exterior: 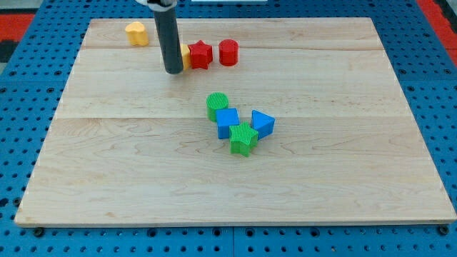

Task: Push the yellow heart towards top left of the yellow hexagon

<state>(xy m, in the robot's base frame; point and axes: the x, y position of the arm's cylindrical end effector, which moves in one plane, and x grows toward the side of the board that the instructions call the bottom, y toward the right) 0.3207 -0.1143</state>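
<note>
My tip (pixel 173 71) touches the board near the view's top, left of centre. Right behind the rod a yellow block (pixel 185 55) peeks out on its right side; most of it is hidden, so I cannot tell its shape. It touches the red star (pixel 201 54). Another yellow block (pixel 137 33) stands apart at the view's top left, up and to the left of my tip; its shape is not clear either.
A red cylinder (pixel 228 52) stands right of the red star. Near the centre sits a cluster: green cylinder (pixel 217 105), blue cube (pixel 228 122), green star (pixel 243 138) and blue triangle (pixel 262 123). The wooden board (pixel 107 178) lies on a blue pegboard.
</note>
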